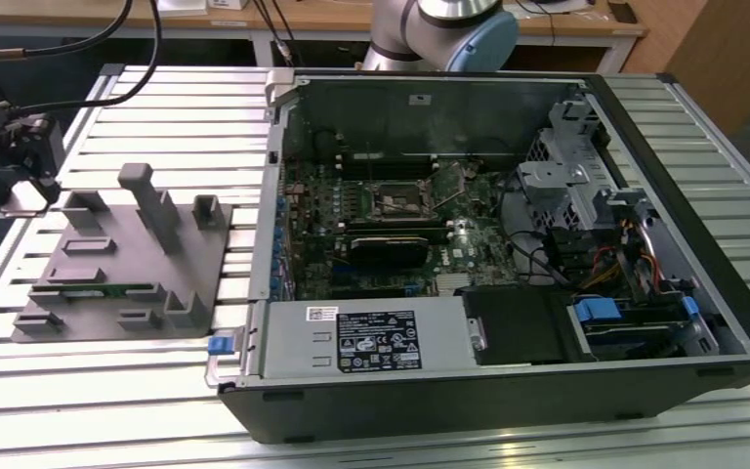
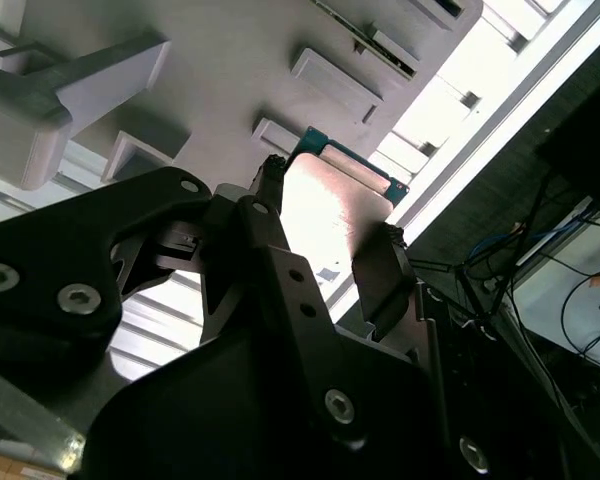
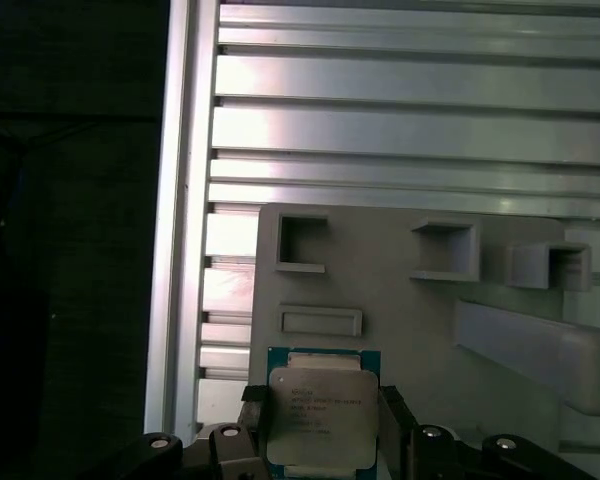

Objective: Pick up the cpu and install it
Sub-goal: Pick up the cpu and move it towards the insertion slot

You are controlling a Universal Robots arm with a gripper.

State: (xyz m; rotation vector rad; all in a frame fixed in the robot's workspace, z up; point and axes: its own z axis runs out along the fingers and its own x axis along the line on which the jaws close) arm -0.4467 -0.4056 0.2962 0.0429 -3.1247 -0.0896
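Observation:
The cpu (image 3: 321,418), a flat square chip with a silvery top and a thin green edge, sits between my gripper's (image 3: 323,428) two black fingers, which press on its opposite sides. In the second wrist view the cpu (image 2: 332,200) hangs in the gripper (image 2: 327,218) over the corner of the grey fixture (image 2: 230,70) and the slatted table beyond it. In the exterior view the gripper (image 1: 26,191) is at the far left corner of the fixture (image 1: 114,269). The black motherboard socket (image 1: 395,202) lies inside the open computer case, well to the exterior view's right.
The open computer case (image 1: 506,391) takes up the middle and right of the slatted aluminium table (image 1: 89,391). The fixture carries several upright blocks (image 1: 153,200). Cables hang at the exterior view's far left, and the arm's base (image 1: 440,29) stands behind the case.

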